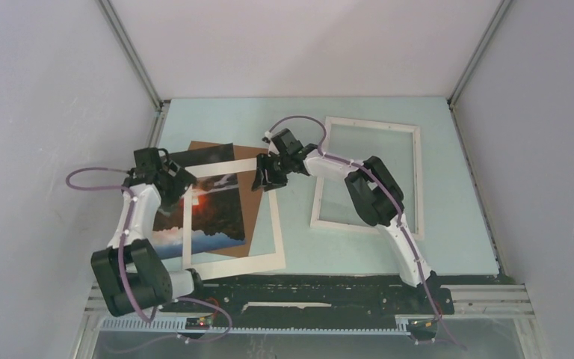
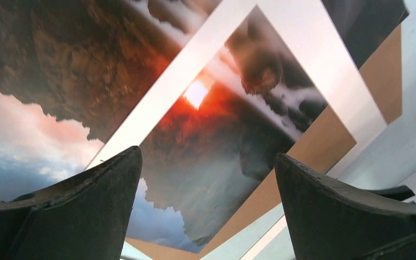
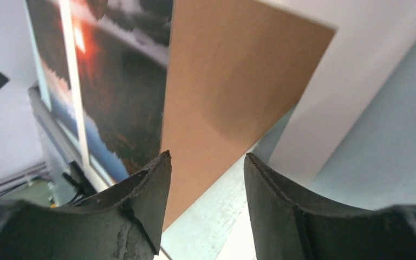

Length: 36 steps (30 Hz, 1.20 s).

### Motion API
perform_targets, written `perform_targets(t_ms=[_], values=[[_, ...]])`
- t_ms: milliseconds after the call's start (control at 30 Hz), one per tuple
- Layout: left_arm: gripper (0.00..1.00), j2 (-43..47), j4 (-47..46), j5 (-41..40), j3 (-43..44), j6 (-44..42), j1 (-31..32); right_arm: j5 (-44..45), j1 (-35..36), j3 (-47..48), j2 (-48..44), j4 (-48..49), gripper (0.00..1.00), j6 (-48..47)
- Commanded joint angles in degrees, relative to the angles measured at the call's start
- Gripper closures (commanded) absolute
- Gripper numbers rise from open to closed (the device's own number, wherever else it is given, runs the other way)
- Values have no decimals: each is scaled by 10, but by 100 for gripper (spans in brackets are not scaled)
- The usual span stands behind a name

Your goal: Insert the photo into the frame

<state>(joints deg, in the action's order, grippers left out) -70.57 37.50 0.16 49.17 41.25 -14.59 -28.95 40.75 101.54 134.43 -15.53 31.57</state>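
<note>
The photo [image 1: 213,209] shows dark clouds and a red-orange sun and lies flat at the table's left, on the brown backing board [image 1: 252,217]. A wide white border [image 1: 232,263] lies across both, and part of the picture shows outside it on the left. The thin white frame [image 1: 419,179] with its clear pane lies flat at the right, with nothing in it. My left gripper [image 1: 179,188] is open and empty just above the photo [image 2: 206,135]. My right gripper [image 1: 264,178] is open and empty over the board's right edge [image 3: 222,92].
The light blue mat [image 1: 299,247] covers the table inside grey walls with metal corner posts. A black rail [image 1: 306,288] runs along the near edge by the arm bases. The right arm's elbow [image 1: 374,191] hangs over the frame's clear pane.
</note>
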Motion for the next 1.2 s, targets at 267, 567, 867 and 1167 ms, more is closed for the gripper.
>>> perform_targets(t_ms=[267,567,867,1167], values=[[0,-140,14,18,102,-85,-30,166,-67,2,-5,-139,39,-15],[0,-82,33,6,24,-100,60,116,-104,-20,-12,-110,39,-9],[0,-55,85,-24,-60,2,139,107,-105,-23,-14,-104,39,-12],[0,57,44,20,-173,62,141,98,-102,-24,-18,-98,39,-13]])
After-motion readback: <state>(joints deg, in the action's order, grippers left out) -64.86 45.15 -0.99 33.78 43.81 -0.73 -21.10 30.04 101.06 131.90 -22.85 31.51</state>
